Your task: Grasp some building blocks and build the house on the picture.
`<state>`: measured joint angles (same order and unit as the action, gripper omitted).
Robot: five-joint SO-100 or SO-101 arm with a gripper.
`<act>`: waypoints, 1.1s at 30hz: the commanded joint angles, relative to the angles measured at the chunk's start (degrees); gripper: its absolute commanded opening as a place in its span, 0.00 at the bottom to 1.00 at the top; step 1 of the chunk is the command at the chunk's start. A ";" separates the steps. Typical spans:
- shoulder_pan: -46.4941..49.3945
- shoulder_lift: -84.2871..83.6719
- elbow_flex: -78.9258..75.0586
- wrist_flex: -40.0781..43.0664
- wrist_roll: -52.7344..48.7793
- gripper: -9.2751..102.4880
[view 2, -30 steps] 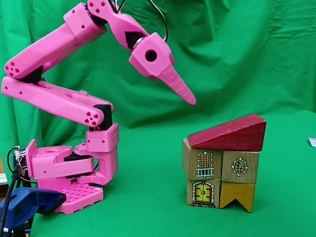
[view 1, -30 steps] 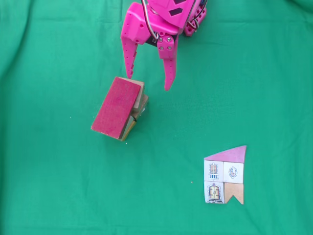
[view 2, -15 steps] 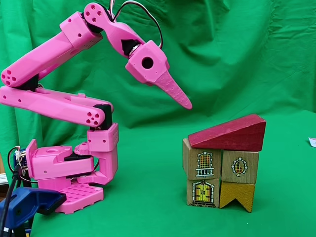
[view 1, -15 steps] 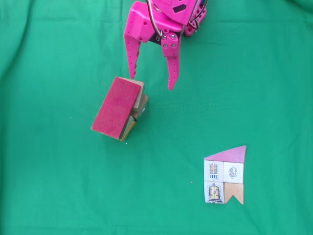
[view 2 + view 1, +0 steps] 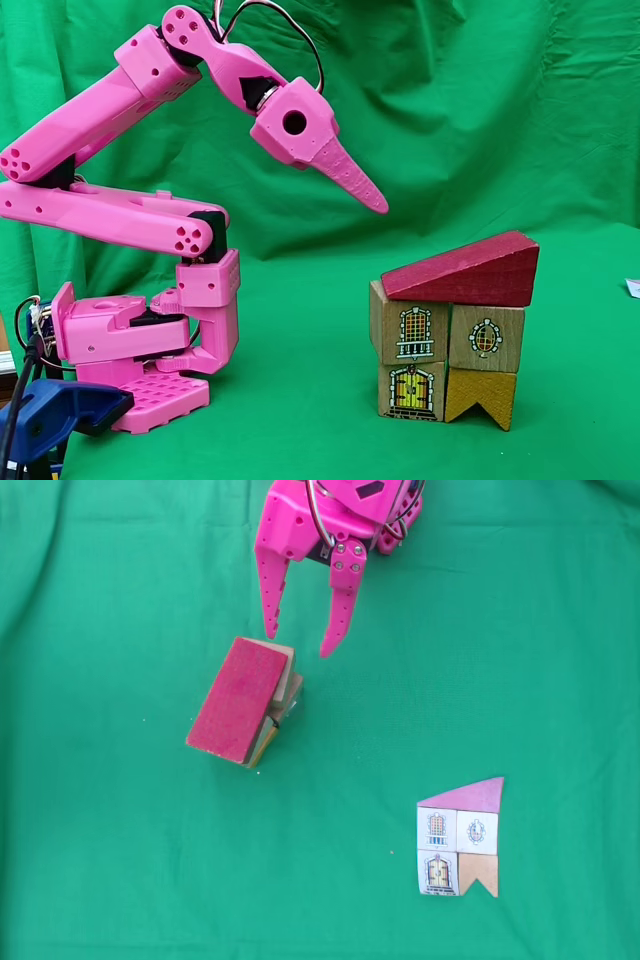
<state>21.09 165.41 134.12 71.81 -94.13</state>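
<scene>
The house stands built on the green cloth: a dark-red slanted slab (image 5: 465, 270) lies as a roof on several pale wooden cubes (image 5: 410, 332) with printed windows and a door. From above, the slab (image 5: 238, 700) hides most of the cubes (image 5: 286, 685). My pink gripper (image 5: 298, 645) hovers just beyond the slab's upper end, open, with nothing between its fingers. In the side view the gripper (image 5: 376, 203) points down-right, above and to the left of the roof, clear of it. The picture (image 5: 460, 837), a small paper house, lies flat at lower right.
Green cloth (image 5: 120, 860) covers table and backdrop. In the side view the arm's pink base (image 5: 140, 360) sits at the left with a blue clamp (image 5: 50, 415) in front of it. A white paper corner (image 5: 633, 288) shows at the right edge.
The jaws have narrowed a little: one finger swung towards the other. The gripper drew back slightly towards the base. The house has not moved.
</scene>
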 commanded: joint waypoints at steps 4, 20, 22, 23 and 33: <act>-3.52 0.97 0.62 -0.35 0.18 0.18; -9.23 7.65 14.33 0.18 -0.35 0.18; -9.23 7.56 15.29 0.18 -0.53 0.18; -9.23 7.12 15.38 0.18 -0.53 0.18; -9.23 6.33 15.47 0.79 0.00 0.18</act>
<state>11.95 172.44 149.77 72.16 -94.31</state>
